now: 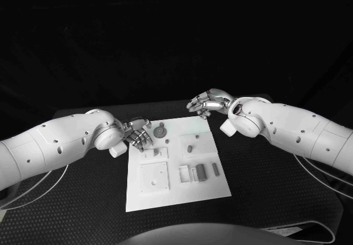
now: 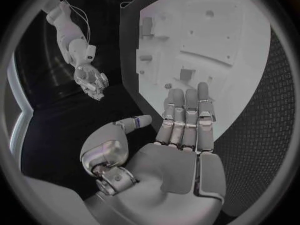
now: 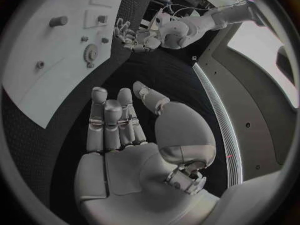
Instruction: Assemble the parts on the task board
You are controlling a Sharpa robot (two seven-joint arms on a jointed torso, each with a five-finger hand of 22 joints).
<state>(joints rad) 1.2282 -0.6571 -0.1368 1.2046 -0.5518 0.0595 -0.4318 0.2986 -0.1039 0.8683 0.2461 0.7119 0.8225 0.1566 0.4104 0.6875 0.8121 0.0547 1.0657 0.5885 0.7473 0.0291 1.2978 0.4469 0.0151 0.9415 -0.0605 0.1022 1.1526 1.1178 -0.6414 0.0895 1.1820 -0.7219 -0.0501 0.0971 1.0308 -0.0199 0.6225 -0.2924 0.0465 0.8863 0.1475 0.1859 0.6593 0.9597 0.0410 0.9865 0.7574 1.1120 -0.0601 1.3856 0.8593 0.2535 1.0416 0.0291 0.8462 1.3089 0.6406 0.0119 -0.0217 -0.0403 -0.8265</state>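
Observation:
The white task board [image 1: 176,196] lies in the middle of the black table. On it are a grey gear [image 1: 160,132], a short peg [image 1: 189,148], a square plate [image 1: 154,176] and two grey bars [image 1: 206,170]. My left hand [image 1: 136,134] hovers at the board's left edge beside the gear, fingers extended and empty; the left wrist view shows its palm [image 2: 181,135] with the fingers straight over the board [image 2: 250,50]. My right hand [image 1: 208,102] is just past the board's far right corner, fingers loosely apart and empty [image 3: 125,135]. The gear [image 3: 91,52] and peg [image 3: 58,21] appear in the right wrist view.
Black textured matting [image 1: 279,184] surrounds the board on all sides. Thin cables [image 1: 36,186] trail from my left arm near the table's left edge. Each wrist view shows the opposite hand [image 2: 90,80] [image 3: 134,37] across the board.

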